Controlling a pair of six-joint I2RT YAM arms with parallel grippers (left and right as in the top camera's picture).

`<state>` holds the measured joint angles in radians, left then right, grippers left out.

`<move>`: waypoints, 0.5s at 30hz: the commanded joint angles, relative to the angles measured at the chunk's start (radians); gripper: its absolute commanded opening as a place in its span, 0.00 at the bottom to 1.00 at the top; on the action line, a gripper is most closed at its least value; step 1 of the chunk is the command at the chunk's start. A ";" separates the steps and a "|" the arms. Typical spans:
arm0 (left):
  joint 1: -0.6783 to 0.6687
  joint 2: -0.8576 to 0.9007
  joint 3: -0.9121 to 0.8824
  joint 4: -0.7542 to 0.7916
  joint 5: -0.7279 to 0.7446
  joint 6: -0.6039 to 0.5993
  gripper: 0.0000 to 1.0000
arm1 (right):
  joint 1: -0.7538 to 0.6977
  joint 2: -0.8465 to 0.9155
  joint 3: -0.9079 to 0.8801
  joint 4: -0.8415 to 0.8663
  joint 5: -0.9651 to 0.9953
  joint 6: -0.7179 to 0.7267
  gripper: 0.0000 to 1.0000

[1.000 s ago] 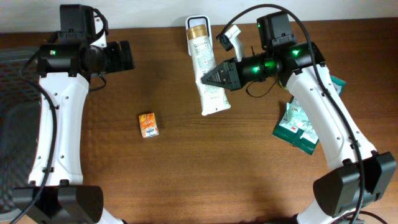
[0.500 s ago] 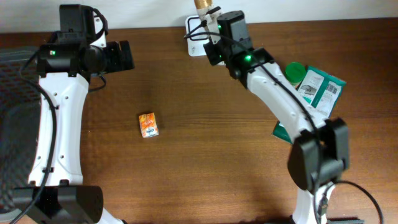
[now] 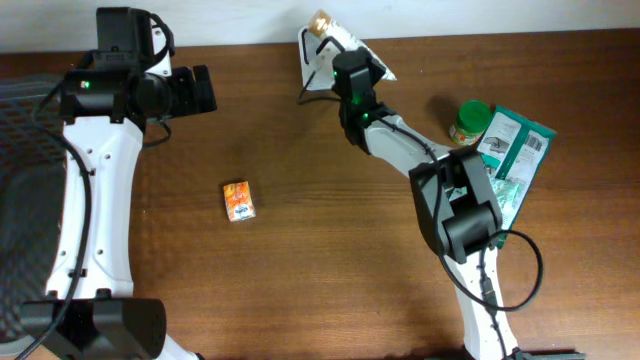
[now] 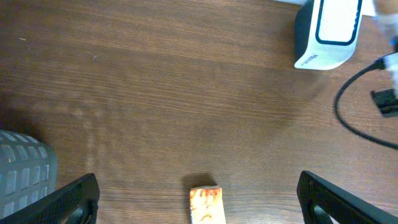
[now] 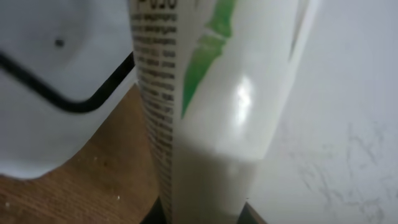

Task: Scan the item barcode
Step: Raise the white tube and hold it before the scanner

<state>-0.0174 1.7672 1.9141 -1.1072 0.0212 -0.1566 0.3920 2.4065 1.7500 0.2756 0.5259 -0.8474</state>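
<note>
The item is a white tube with green print and small black text. Its gold cap shows at the table's back edge. My right gripper is shut on the tube's lower part and holds it right against the white barcode scanner. From overhead, the right gripper hangs over the scanner and hides part of the tube. No barcode shows on the tube. My left gripper stands wide open at the back left, holding nothing. In the left wrist view, the left gripper looks down at bare wood, with the scanner at the upper right.
A small orange box lies on the wood left of centre, seen also as the orange box between my left fingers' line. A green-lidded jar and green packets sit at the right. A grey basket borders the left edge.
The right arm has swung the tube from the middle of the table up to the scanner at the back edge. The left arm has not moved.
</note>
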 commanded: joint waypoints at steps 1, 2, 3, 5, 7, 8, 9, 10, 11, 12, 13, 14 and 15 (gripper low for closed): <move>0.001 0.000 0.002 0.002 -0.003 0.006 0.99 | 0.008 -0.011 0.017 0.029 0.036 -0.065 0.04; 0.001 0.000 0.002 0.002 -0.003 0.006 0.99 | 0.008 -0.011 0.017 0.029 0.035 -0.065 0.04; 0.001 0.000 0.002 0.002 -0.003 0.006 0.99 | 0.011 -0.011 0.017 0.029 0.034 -0.066 0.04; 0.001 0.000 0.002 0.002 -0.003 0.006 0.99 | 0.019 -0.011 0.017 0.029 0.028 -0.067 0.04; 0.001 0.000 0.002 0.002 -0.003 0.006 0.99 | 0.028 -0.011 0.017 0.032 0.016 -0.112 0.04; 0.001 0.000 0.002 0.002 -0.003 0.006 0.99 | 0.034 -0.011 0.017 0.040 0.004 -0.146 0.04; 0.001 0.000 0.002 0.002 -0.003 0.006 0.99 | 0.037 -0.011 0.017 0.054 -0.007 -0.172 0.04; 0.001 0.000 0.002 0.002 -0.003 0.006 0.99 | 0.040 -0.011 0.017 0.070 -0.011 -0.183 0.04; 0.001 0.000 0.002 0.002 -0.003 0.006 0.99 | 0.042 -0.011 0.017 0.093 -0.018 -0.198 0.04; 0.001 0.000 0.002 0.002 -0.003 0.006 0.99 | 0.043 -0.011 0.017 0.119 -0.021 -0.208 0.04; 0.001 0.000 0.002 0.002 -0.003 0.006 0.99 | 0.045 -0.011 0.017 0.134 -0.021 -0.226 0.04; 0.001 0.000 0.002 0.002 -0.003 0.006 0.99 | 0.045 -0.011 0.017 0.134 -0.021 -0.238 0.04; 0.001 0.000 0.002 0.002 -0.003 0.006 0.99 | 0.045 -0.011 0.018 0.133 -0.019 -0.239 0.04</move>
<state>-0.0174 1.7672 1.9141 -1.1072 0.0212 -0.1566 0.4305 2.4138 1.7500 0.3904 0.5114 -1.0420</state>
